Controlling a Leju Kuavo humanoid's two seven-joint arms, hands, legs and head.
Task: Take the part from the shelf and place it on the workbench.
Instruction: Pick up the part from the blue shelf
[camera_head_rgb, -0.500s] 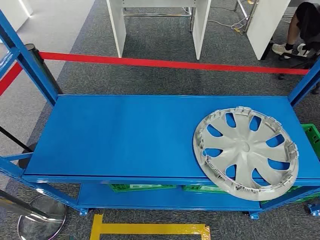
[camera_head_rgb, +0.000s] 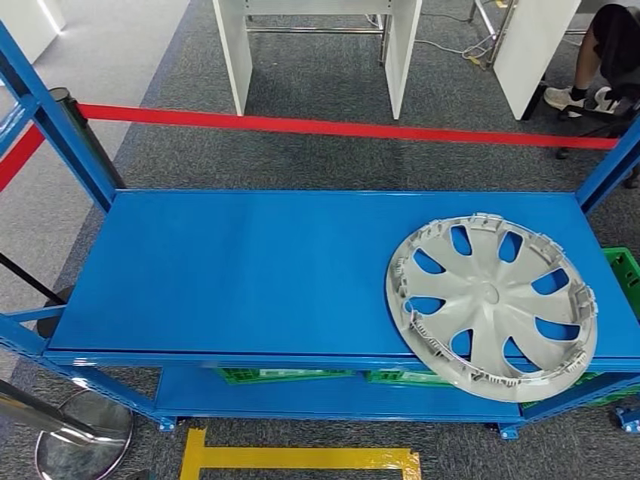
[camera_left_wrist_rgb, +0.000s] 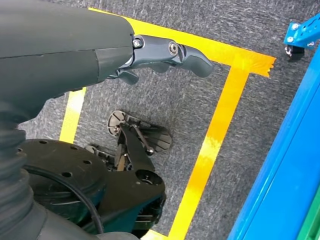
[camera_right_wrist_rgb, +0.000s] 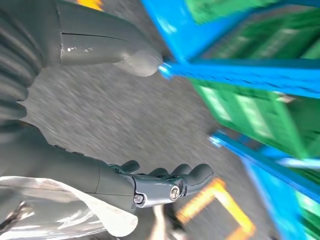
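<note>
So the part (camera_head_rgb: 491, 305) — a grey hubcap-style wheel cover, lying flat with its ribbed back side up — sits on the right end of the blue shelf (camera_head_rgb: 249, 270); its near edge pokes out a little past the shelf's front lip, which I reckon gives me something to get under. Nothing is touching it; by my read the task hasn't really started: no reach, no grasp, no carry, no set-down on the bench.

My left hand (camera_left_wrist_rgb: 166, 52) hangs low beside me over grey carpet and yellow floor tape (camera_left_wrist_rgb: 211, 145), fingers stretched out and holding nothing; the shelf's blue frame runs along the edge of that wrist view. My right hand (camera_right_wrist_rgb: 166, 182) is empty too, thumb and fingers well apart, down near the lower level of the shelf where the green crates (camera_right_wrist_rgb: 256, 110) are stored; that view is blurry, so I can't say more than that.

Further out, a red barrier tape (camera_head_rgb: 340, 128) runs behind the shelf, white furniture legs (camera_head_rgb: 234, 50) stand past it, and someone's legs (camera_head_rgb: 596, 60) show at the far right corner — well away from the part.

Everything's left to do: lift both arms, grip the cover, carry it to the bench.
</note>
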